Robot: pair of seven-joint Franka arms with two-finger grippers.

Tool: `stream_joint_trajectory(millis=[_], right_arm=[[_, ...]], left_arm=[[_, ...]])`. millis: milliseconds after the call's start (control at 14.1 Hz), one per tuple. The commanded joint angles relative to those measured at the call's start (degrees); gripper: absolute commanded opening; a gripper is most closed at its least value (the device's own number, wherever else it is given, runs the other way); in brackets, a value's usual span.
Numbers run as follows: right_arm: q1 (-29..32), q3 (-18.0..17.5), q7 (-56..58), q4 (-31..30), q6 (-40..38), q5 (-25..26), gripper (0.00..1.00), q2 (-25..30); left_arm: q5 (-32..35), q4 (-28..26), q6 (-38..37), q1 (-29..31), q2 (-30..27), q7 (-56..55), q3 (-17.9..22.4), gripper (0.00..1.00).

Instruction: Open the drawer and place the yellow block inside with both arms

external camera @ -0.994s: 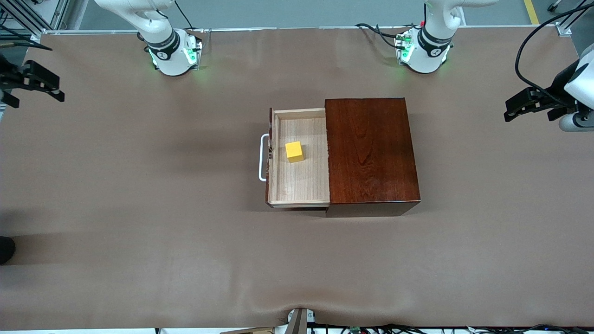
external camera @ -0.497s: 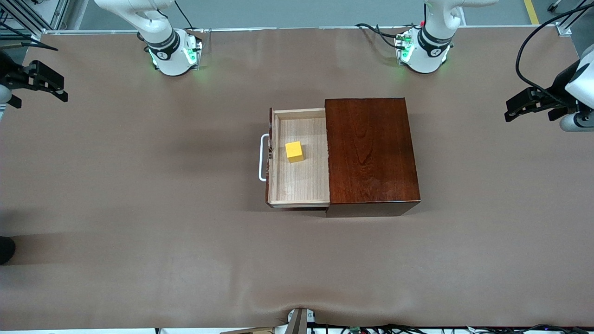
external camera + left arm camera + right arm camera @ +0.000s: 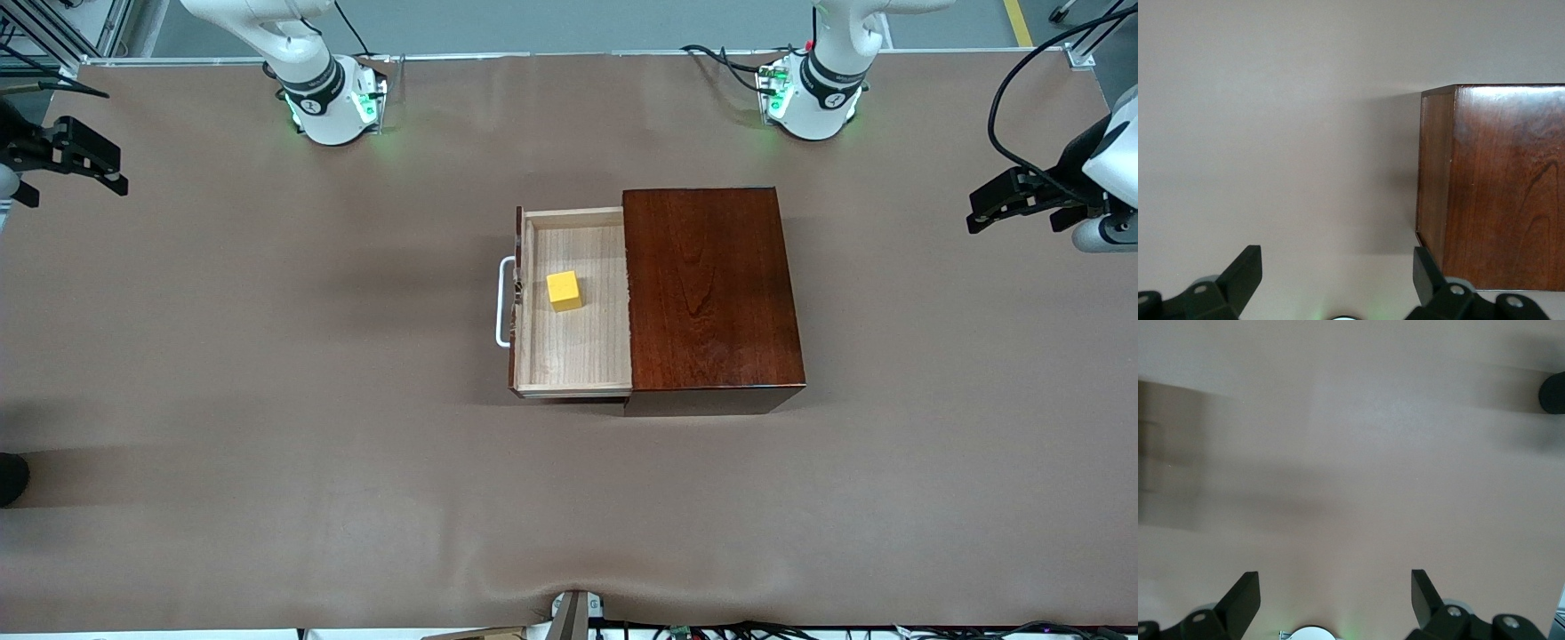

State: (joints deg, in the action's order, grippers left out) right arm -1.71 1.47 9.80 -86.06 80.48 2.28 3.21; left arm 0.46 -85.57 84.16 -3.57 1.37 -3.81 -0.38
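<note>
Since yellow block (image 3: 564, 290) sits in the open drawer (image 3: 573, 356) mid-tabletop, I park left gripper (image 3: 1013, 201) and right gripper (image 3: 76, 158) over opposite end edges, fingers apart, empty.

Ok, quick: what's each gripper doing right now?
Left gripper: open, holding nothing, over the table beside the wooden box.
Right gripper: open, holding nothing, over bare table.

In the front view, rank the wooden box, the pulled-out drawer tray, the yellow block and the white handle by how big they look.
1. wooden box
2. drawer, the pulled-out part
3. white handle and yellow block: too alike to rank; the handle is longer but thin.
</note>
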Motion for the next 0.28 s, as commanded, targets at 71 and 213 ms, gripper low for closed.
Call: stream_joint_trajectory(millis=[71,213], right_arm=[[0.65,-0.06,0.74,0.71,-0.67,0.98,1.00,-0.14],[0.65,-0.06,0.48,0.63,-0.67,0.98,1.00,-0.14]], left_arm=[[-1.07,0.23,-0.22,0.05,-0.58,1.00,0.21,1.00],[-1.07,0.23,-0.22,0.05,-0.66,1.00,0.21,1.00]])
